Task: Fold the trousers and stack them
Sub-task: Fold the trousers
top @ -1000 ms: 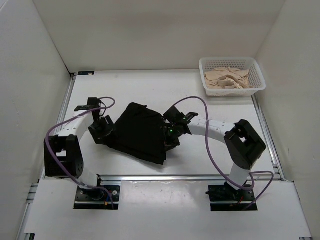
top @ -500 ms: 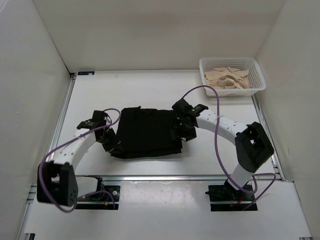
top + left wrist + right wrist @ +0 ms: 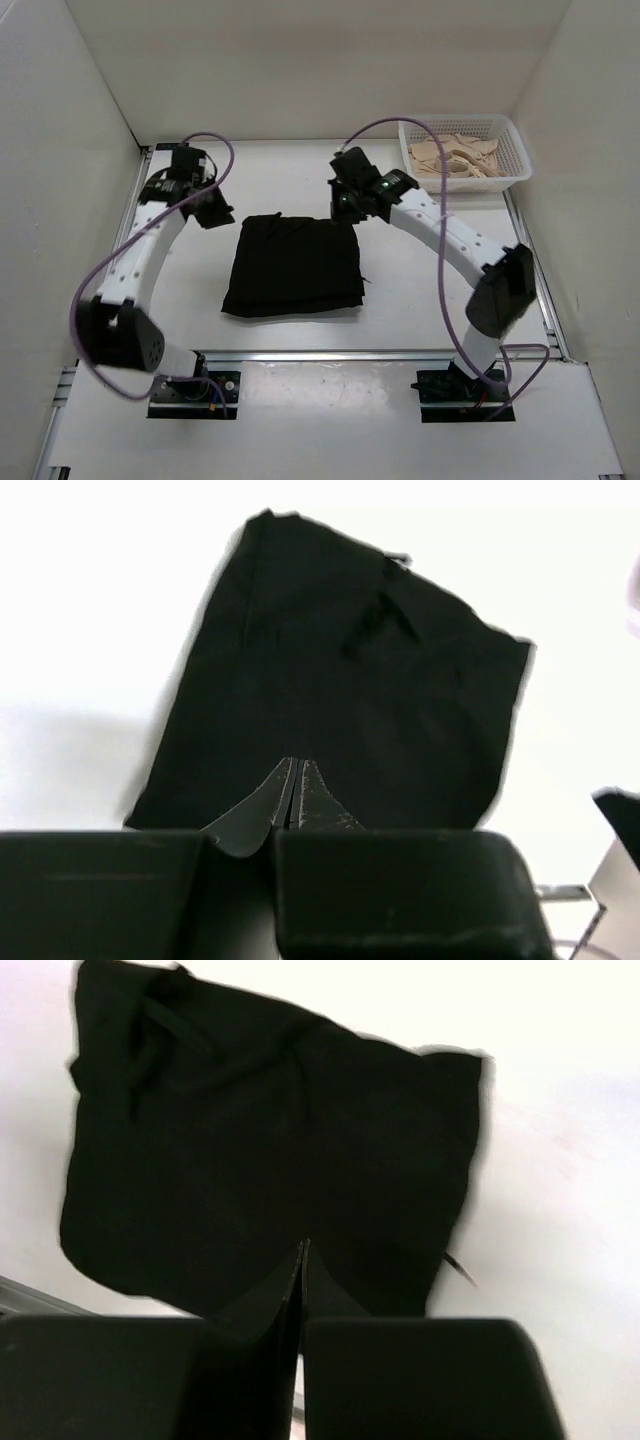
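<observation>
White table point(image 3: 300, 170) holds folded black trousers point(image 3: 293, 265); left gripper point(image 3: 297, 785) and right gripper point(image 3: 303, 1260) hover closed, empty; unpinned folds may slump.

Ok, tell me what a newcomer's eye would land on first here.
The black trousers, folded into a rough square, lie dark against the middle of the white table. The left end effector and right end effector hang near their far corners, both shut and empty. A white basket of beige garments sits at the table's far right corner.
</observation>
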Robot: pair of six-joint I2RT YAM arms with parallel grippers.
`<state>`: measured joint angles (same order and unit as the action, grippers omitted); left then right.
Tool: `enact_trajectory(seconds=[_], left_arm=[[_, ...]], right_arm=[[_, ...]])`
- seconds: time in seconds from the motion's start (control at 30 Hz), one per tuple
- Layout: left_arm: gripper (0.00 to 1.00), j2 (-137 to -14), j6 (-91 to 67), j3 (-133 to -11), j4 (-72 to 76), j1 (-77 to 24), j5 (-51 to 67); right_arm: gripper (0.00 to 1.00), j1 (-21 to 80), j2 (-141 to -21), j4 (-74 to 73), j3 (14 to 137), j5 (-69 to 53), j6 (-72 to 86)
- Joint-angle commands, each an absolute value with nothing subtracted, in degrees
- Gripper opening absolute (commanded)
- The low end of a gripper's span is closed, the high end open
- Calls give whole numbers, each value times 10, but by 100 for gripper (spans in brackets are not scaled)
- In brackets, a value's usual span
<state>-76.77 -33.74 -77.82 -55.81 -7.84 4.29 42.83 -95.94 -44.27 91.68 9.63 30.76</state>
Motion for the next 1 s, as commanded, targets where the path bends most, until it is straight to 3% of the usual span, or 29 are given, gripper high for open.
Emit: enact_trajectory(seconds=[0.0,0.23,0.43,0.47,0.6,0.63,0.67,0.7,0.77,0.97], left_arm=[[10,-871,-336,-801,-498,-86,23],[10,-1056,-323,-831,-480,-114,-4],[10,-1067,-302,-852,-494,-120,-10],[10,-1052,-295,-864,-503,-120,-15],[25,-972,-266,-942,-573,-126,-51],[32,-942,-261,-969,-598,-126,-62],[41,-927,-255,-980,-610,-126,-68],[43,-912,-255,-986,-618,-126,-73],[59,-865,-249,-992,-636,-126,-78],[67,-744,-228,-979,-681,-126,-158]], right_arm=[[1,431,-1060,-420,955,19,301],[1,431,-1161,-362,900,2,312],[1,431,-1092,-368,855,75,317],[4,431,-1068,-374,855,94,317],[70,413,-948,-418,870,180,291],[91,413,-900,-424,870,201,291],[100,400,-877,-429,870,222,285],[100,394,-854,-434,862,244,285],[100,373,-798,-461,851,319,285],[100,338,-689,-609,823,536,353]])
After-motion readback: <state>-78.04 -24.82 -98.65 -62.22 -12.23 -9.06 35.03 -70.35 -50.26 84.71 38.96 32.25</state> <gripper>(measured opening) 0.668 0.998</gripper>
